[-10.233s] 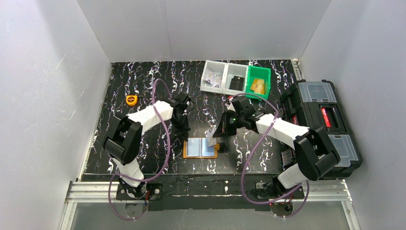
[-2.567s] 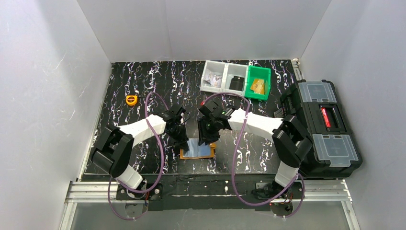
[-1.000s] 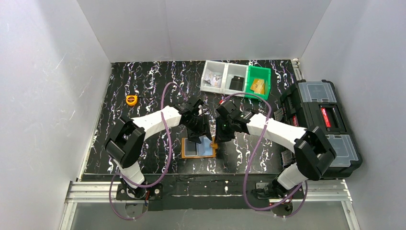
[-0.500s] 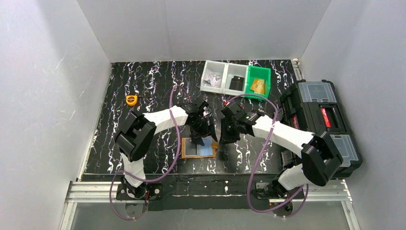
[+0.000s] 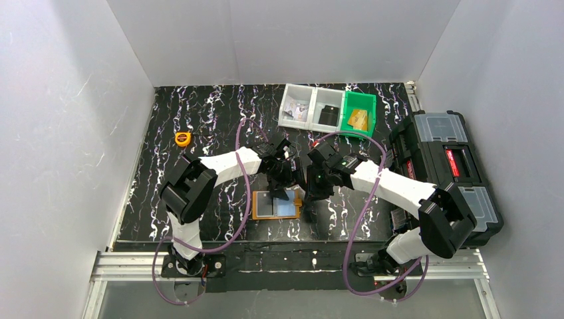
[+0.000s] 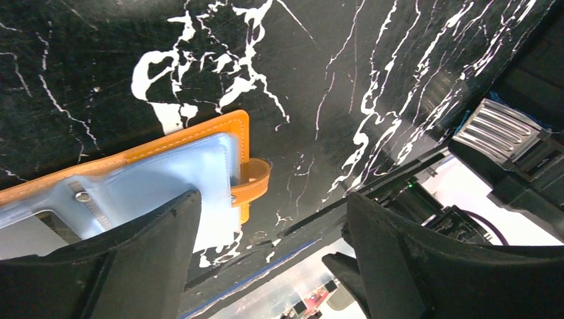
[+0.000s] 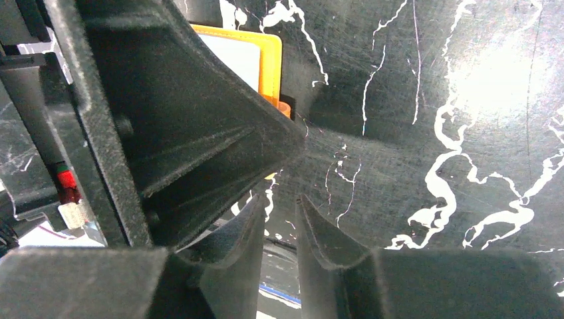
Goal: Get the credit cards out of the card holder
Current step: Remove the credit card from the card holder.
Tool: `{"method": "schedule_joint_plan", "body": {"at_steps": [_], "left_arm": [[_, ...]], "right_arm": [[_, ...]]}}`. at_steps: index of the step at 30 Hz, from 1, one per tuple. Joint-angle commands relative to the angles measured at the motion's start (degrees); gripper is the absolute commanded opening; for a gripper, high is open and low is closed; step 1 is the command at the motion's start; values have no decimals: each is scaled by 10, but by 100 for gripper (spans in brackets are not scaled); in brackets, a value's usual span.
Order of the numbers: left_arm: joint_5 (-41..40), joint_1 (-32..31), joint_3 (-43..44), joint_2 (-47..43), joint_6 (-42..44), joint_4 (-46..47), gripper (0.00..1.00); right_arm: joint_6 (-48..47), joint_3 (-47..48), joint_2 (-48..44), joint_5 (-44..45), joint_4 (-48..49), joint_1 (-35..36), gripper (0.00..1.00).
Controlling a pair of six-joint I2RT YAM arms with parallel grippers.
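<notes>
The orange card holder [image 5: 261,214] lies open on the black marbled table near the front. Pale blue credit cards [image 5: 284,209] sit in its clear pockets. My left gripper [image 5: 284,183] hangs over the holder's far right corner, open wide with nothing between its fingers. In the left wrist view the holder [image 6: 229,126], its pale card [image 6: 186,169] and its closure tab [image 6: 256,181] show above the left gripper [image 6: 273,197]. My right gripper [image 5: 308,194] is just right of the holder. Its jaws [image 7: 281,198] stand a narrow gap apart and empty, beside the orange edge [image 7: 271,53].
A yellow tape measure [image 5: 182,138] lies at the far left. Two white bins [image 5: 311,106] and a green bin [image 5: 359,113] stand at the back. A black toolbox [image 5: 444,174] fills the right edge. The left gripper's finger [image 7: 193,126] crowds the right wrist view.
My left gripper has opened wider and shifted right over the holder's far right corner. The right gripper has moved slightly toward the front, beside the holder's edge.
</notes>
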Motion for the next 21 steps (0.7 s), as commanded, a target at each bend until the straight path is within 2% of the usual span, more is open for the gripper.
{"method": "schedule_joint_plan", "body": {"at_steps": [1, 5, 14, 21], "left_arm": [[25, -3, -5, 4, -13, 11, 81], [24, -2, -1, -11, -11, 2, 82], [-41, 19, 6, -81, 35, -85, 83], [-98, 52, -5, -138, 79, -156, 83]], "right_arm": [[6, -7, -20, -5, 11, -3, 32], [6, -7, -29, -4, 12, -3, 34], [19, -6, -27, -30, 36, 0, 40], [31, 14, -1, -81, 70, 7, 40]]}}
